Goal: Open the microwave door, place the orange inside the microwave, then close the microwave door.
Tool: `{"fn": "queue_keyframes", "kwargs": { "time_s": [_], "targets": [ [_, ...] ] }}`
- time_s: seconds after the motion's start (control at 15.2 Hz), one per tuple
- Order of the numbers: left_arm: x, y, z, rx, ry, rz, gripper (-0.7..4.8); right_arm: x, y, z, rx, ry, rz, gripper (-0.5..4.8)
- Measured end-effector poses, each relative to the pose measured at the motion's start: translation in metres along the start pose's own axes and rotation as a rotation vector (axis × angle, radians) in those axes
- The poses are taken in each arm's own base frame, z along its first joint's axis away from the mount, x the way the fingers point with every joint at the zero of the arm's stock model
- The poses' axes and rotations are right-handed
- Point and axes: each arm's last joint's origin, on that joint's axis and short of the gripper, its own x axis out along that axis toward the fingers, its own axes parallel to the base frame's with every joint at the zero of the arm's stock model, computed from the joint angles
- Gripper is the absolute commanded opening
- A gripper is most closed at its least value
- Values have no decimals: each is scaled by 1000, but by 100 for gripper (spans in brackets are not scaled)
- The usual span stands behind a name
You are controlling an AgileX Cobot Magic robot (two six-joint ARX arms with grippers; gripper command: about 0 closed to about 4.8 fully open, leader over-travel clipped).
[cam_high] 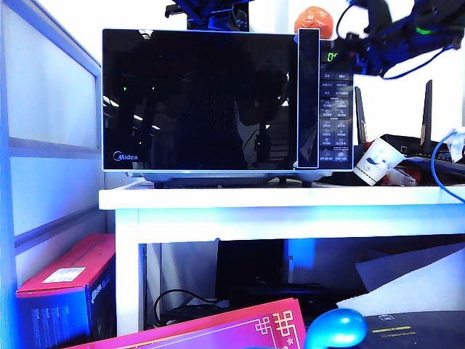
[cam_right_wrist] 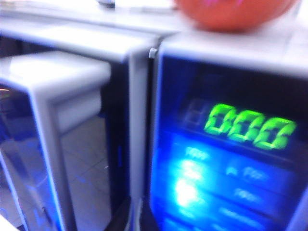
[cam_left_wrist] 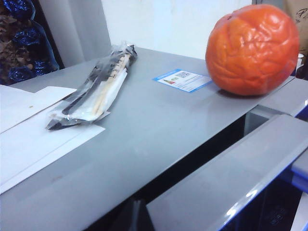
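The microwave (cam_high: 218,102) sits on a white table (cam_high: 290,198), and the orange (cam_high: 313,17) rests right on top of it, above the seam where the door meets the button panel. In the exterior view the microwave door (cam_high: 200,102) looks flush with the front. Up close, the right wrist view tells more: the handle bar (cam_right_wrist: 79,96) stands a little way out from the body, with a dark gap showing between it and the button panel (cam_right_wrist: 226,168), where the green display (cam_right_wrist: 250,126) glows.

The right arm reaches in from the upper right of the exterior view, and the right gripper (cam_high: 361,58) hangs just beside the top corner of the button panel, below and to the right of the orange, not touching the fruit. Its fingertips show at the bottom edge of the right wrist view; it is closed, with nothing visibly held.

The left wrist view looks across the microwave's grey top (cam_left_wrist: 159,125). The orange (cam_left_wrist: 252,48) sits near the far edge, a blue-and-white sticker (cam_left_wrist: 182,80) just beside it, and a plastic-wrapped packet (cam_left_wrist: 98,89) well apart from the fruit. The left gripper itself shows at the top of the exterior view, closed and empty.

A paper cup (cam_high: 376,161) lies tipped on the table just right of the microwave.
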Motion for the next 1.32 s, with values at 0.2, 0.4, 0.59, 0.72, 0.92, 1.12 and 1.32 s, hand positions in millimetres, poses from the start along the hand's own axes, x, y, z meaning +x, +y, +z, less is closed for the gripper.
{"fn": "queue_keyframes", "kwargs": {
  "time_s": [0.2, 0.4, 0.59, 0.72, 0.92, 1.12, 1.32],
  "targets": [
    [0, 0, 0, 0, 0, -1, -5, 10, 6, -3, 9, 6, 51, 30],
    [0, 0, 0, 0, 0, 0, -5, 9, 5, -2, 9, 2, 102, 8],
    [-1, 0, 1, -5, -2, 0, -5, 5, 1, -2, 10, -1, 152, 8],
    [-3, 0, 4, -48, 8, -2, -5, -1, -2, 4, 3, -14, 172, 8],
    [-6, 2, 15, -67, -2, -12, -5, -6, -3, 9, 11, -5, 194, 8],
    [-8, 1, 23, -87, -26, -20, -5, -8, -3, 9, 31, 0, 271, 8],
    [-8, 1, 22, -92, -23, -32, -5, -7, -2, 16, 24, -16, 335, 8]
  ]
}}
